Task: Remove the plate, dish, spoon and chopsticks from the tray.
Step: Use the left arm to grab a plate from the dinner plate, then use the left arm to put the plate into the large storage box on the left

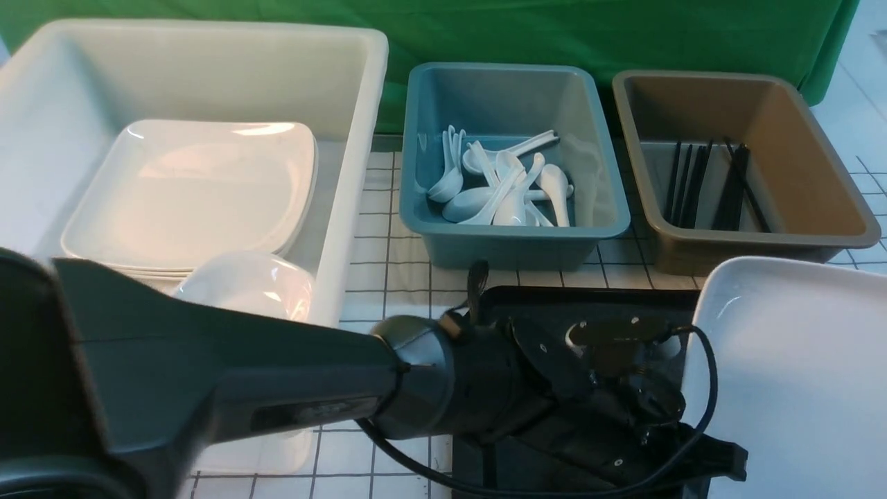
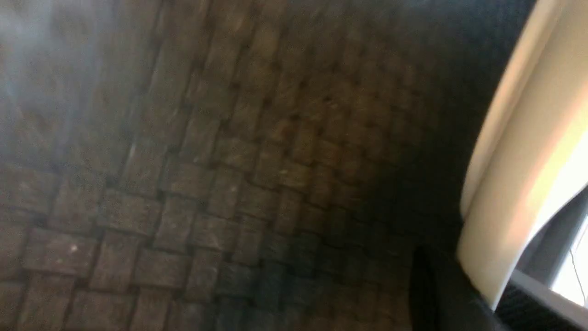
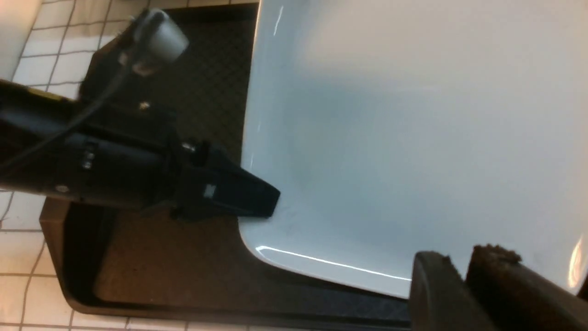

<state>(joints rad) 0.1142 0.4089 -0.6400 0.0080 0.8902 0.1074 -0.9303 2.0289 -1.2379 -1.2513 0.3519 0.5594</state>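
Evidently, plate (image 3: pixel 390 138) rim tight within left tool (image 3: pixel 271 205); another edge within right tool (image 3: pixel 461 264).

We see a green cloth (image 1: pixel 624 34) hanging behind a white desk (image 1: pixel 389 267) ruled with dark grid lines.

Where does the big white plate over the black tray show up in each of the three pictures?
Front view: the plate sits at the lower right, cut off by the frame.
Left wrist view: only its pale rim shows, along the picture's right edge.
Right wrist view: it fills the picture's upper right.
Shared landmark: the black tray under it, in all three.
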